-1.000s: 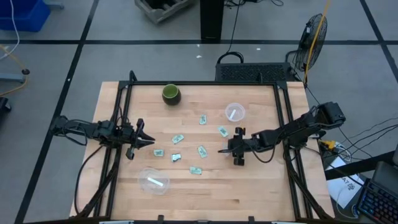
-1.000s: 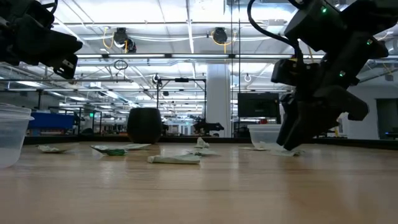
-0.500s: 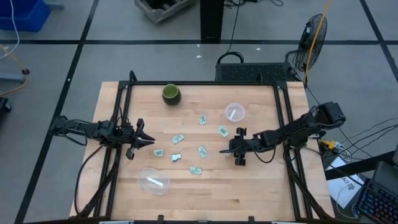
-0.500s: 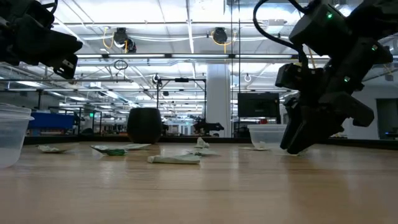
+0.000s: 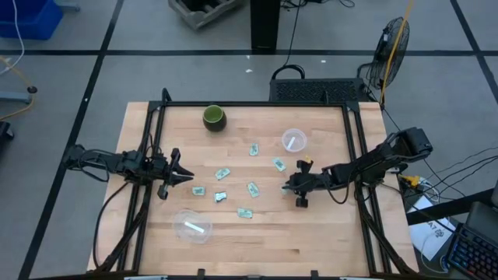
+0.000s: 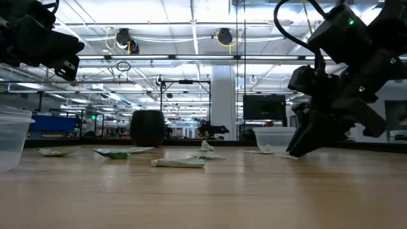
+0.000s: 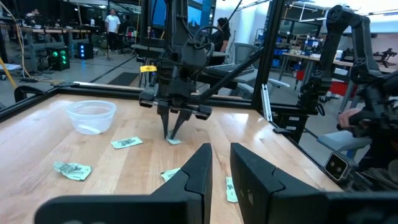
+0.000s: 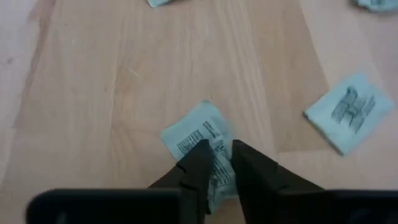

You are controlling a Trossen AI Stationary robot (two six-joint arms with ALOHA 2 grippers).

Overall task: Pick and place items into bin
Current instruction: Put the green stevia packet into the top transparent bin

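I'm running this in a robotics lab or industrial workshop. Big open hall: grey concrete floor (image 5: 70,85) with dark taped lines, high ceiling with pipes and strip lights (image 6: 191,57). A person (image 7: 112,20) stands far back among benches and lit equipment racks (image 7: 59,56). Another robot arm (image 7: 348,37) sits beside my wooden table (image 5: 257,233). Cables (image 5: 459,167), a fan (image 5: 393,43) and a blue bin (image 5: 27,17) lie around.

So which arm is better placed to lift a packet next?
The right. Its tool is down on a packet lying on the table, fingers nearly closed around its edge. The left tool hovers at the left side, above no packet.
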